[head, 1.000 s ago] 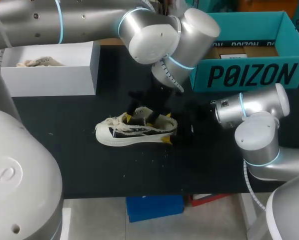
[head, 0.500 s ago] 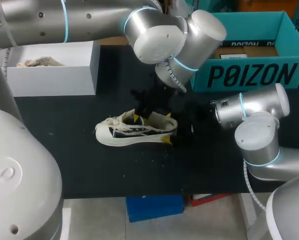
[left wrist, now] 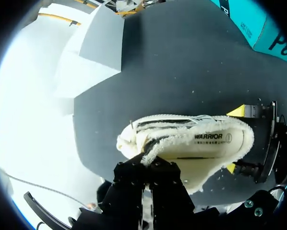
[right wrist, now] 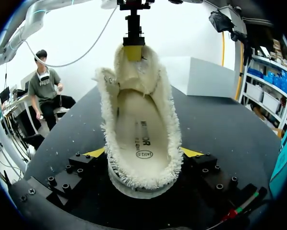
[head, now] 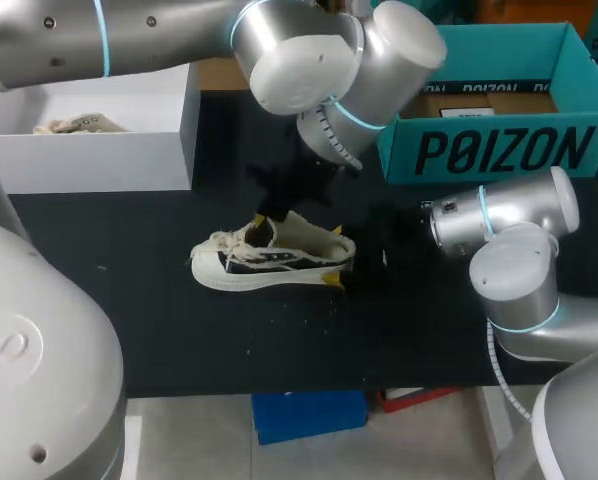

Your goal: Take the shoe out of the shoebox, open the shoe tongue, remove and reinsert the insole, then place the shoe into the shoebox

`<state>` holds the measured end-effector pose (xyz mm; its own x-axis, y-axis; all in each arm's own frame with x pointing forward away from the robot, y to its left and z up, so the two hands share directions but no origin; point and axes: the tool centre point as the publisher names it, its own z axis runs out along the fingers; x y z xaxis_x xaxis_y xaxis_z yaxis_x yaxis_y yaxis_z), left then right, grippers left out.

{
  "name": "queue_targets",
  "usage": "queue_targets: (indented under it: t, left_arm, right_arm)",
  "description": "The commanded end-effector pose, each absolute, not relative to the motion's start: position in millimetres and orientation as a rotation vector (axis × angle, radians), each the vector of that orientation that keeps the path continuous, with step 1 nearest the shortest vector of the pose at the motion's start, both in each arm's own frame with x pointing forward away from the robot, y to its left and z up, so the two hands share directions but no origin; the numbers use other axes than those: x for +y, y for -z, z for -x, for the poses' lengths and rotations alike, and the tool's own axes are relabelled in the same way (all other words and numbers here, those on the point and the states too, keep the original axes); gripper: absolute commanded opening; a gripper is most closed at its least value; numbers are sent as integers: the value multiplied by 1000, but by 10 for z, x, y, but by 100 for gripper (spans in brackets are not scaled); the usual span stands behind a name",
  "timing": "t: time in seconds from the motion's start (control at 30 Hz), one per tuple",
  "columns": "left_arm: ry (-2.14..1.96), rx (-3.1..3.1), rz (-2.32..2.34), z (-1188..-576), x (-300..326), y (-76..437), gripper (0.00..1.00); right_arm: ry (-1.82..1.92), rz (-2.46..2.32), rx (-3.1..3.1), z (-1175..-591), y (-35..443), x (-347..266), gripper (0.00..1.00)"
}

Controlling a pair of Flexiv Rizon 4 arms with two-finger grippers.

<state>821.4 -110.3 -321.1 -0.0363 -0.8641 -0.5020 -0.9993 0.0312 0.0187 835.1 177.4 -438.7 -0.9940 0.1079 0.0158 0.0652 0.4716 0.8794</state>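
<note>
2 shoes (table shoe (head: 269,262), boxed shoe (head: 74,125)), 2 boxes (white box (head: 99,160), teal box (head: 499,150)), 2 grippers (L gripper (left wrist: 147,162), R gripper (right wrist: 143,157)).

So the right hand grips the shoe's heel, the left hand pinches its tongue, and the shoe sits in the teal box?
No: the shoe lies on the black table, outside the teal box, per the head view. The right hand on its heel and left hand on its tongue are correct.

shoe (head: 274,262) on table (head: 129,300) | left end effector (head: 268,216) at opening | right end effector (head: 338,257) at heel
</note>
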Motion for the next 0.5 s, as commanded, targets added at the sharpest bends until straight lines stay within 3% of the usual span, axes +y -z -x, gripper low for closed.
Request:
queue_targets:
  t: [0.03, 0.47, 0.5]
  left_arm:
    - [-478, 1950, 1905, -8115, -861, 3085, 0]
    - [-557, 1867, 1970, -7912, -417, 3262, 0]
    - [-560, 1865, 1983, -7902, -386, 3279, 41]
  right_arm:
    - [-1581, -159, 2660, -8367, 4415, 1797, 0]
    - [-1581, -159, 2660, -8367, 4415, 1797, 0]
    - [-1581, -159, 2660, -8367, 4415, 1797, 0]
